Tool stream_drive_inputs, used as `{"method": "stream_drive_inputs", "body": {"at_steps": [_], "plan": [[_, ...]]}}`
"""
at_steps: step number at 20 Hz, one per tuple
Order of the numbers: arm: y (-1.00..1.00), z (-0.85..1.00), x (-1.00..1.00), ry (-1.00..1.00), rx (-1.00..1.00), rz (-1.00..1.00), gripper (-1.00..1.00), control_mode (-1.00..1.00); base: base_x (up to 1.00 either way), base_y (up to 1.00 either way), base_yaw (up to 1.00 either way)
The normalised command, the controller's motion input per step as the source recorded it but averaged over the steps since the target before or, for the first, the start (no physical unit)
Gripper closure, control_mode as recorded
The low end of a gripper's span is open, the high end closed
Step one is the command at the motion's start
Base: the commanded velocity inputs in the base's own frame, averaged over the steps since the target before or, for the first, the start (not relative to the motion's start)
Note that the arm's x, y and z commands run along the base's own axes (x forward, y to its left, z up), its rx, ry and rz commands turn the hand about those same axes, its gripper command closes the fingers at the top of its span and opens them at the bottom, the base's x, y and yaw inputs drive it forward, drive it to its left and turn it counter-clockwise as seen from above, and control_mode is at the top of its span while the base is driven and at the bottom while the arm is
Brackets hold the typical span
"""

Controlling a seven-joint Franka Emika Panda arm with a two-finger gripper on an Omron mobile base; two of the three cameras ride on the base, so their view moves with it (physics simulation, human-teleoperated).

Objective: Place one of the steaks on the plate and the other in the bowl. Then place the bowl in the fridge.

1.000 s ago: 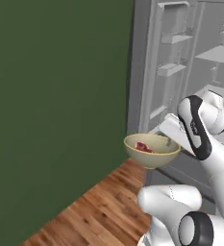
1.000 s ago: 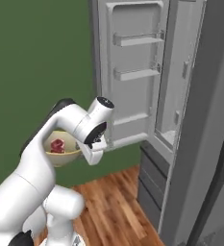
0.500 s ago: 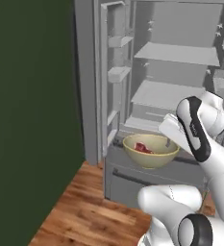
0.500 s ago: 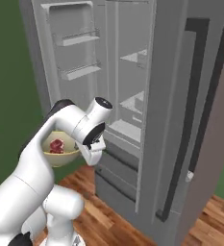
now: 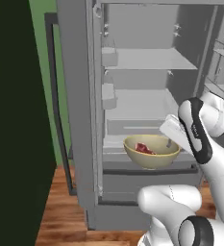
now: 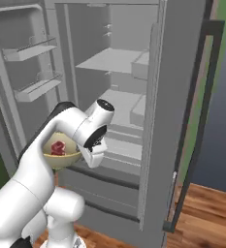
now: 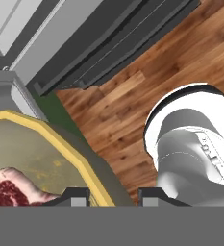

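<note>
Wood floor [image 7: 132, 96] | fridge [image 5: 147, 96] open | gripper [image 7: 108, 197] clamps bowl [image 5: 152, 153] rim w/ steak [image 5: 143, 148]

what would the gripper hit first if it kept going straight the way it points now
Likely the wood floor in front of the fridge: the gripper, shut on the bowl rim, points downward. Depth is unclear.

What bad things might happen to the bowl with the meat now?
1. The gripper pinches the bowl only by its rim, one finger inside and one outside, so the bowl might tip or slip and drop onto the wood floor.
2. The steak lies loose inside; a sudden tilt could slide it out.
3. The bowl hangs in front of the open fridge, low near the drawer. It may bump a shelf edge going in.
</note>
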Motion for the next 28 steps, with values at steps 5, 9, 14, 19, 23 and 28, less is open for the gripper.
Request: {"method": "stream_drive_inputs", "body": {"at_steps": [5, 9, 14, 19, 23, 28], "plan": [[0.0, 0.0, 0.0, 0.0, 0.0, 0.0, 1.0, 1.0, 0.32, -0.06, -0.26], [0.0, 0.0, 0.0, 0.0, 0.0, 0.0, 1.0, 1.0, 0.02, -0.28, -0.01], [0.0, 0.0, 0.0, 0.0, 0.0, 0.0, 1.0, 1.0, 0.47, 0.26, -0.13], [0.0, 0.0, 0.0, 0.0, 0.0, 0.0, 1.0, 1.0, 0.32, 0.04, -0.25], [0.0, 0.0, 0.0, 0.0, 0.0, 0.0, 1.0, 1.0, 0.25, 0.36, -0.13], [0.0, 0.0, 0.0, 0.0, 0.0, 0.0, 1.0, 1.0, 0.31, 0.37, -0.09]]}}
